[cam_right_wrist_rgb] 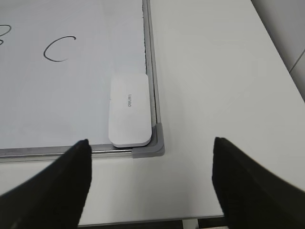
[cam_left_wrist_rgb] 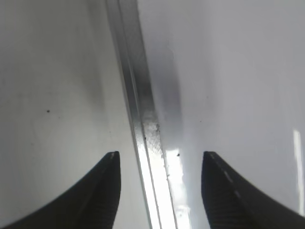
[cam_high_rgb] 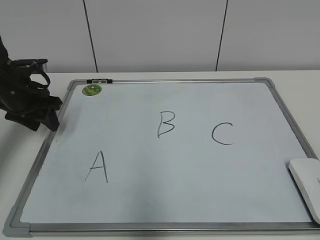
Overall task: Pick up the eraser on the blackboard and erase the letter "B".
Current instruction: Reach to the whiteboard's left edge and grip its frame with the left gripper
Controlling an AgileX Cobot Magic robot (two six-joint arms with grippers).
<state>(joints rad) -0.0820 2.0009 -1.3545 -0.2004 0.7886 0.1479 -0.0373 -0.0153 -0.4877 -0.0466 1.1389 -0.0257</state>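
Note:
The blackboard [cam_high_rgb: 165, 165] is a pale whiteboard with a grey frame, lying flat on the table. The letter "B" [cam_high_rgb: 165, 124] is drawn near its middle. The eraser [cam_high_rgb: 307, 187] is a white rounded block lying in the board's near right corner; it also shows in the right wrist view [cam_right_wrist_rgb: 129, 109], against the frame corner. My right gripper [cam_right_wrist_rgb: 150, 157] is open and empty, above the table just short of that corner. It does not show in the exterior view. My left gripper [cam_left_wrist_rgb: 159, 160] is open and empty, low over the board's left frame rail [cam_left_wrist_rgb: 143, 119].
An "A" [cam_high_rgb: 97, 167] is drawn at the board's near left and a "C" [cam_high_rgb: 222, 133] right of the "B". A green sticker [cam_high_rgb: 92, 90] sits in the far left corner. The white table [cam_right_wrist_rgb: 214, 71] extends right of the board to its edge.

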